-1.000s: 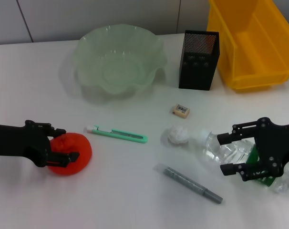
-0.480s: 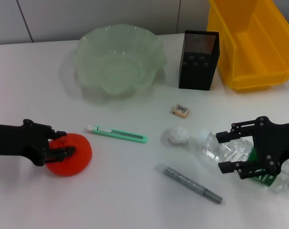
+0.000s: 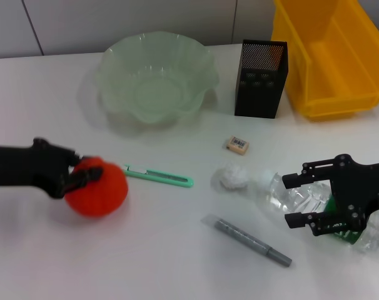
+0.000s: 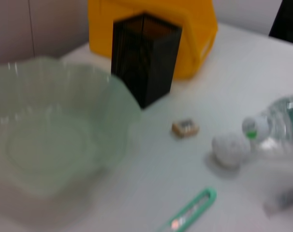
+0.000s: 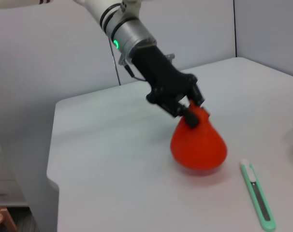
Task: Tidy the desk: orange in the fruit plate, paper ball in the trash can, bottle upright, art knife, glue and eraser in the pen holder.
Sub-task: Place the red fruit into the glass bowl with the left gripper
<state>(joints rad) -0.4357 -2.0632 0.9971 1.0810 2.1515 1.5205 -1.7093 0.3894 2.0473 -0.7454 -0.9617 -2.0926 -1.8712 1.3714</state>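
A slim grey glue pen (image 3: 251, 240) lies nearest the robot on the white table (image 3: 177, 262), with the black right tool (image 3: 300, 199) just beyond it, its jaws spread wide over the body of a clear plastic bottle with a green label (image 3: 314, 203) that lies on its side. To the left, the black left tool (image 3: 84, 175) pinches the top of a soft, bright orange-red orange (image 3: 97, 190); in the right wrist view the fruit (image 5: 198, 143) is pulled into a teardrop shape under the closed fingers, its base low over the table. Beside it lies a mint-green art knife (image 3: 158, 175), and a crumpled white paper ball (image 3: 232, 177) rests by the bottle's cap. A small tan eraser (image 3: 237, 145) sits further back. Beyond stand a pale green, wavy-edged glass fruit plate (image 3: 155, 81), a black mesh pen holder (image 3: 261, 78) and a yellow plastic bin (image 3: 330, 56).
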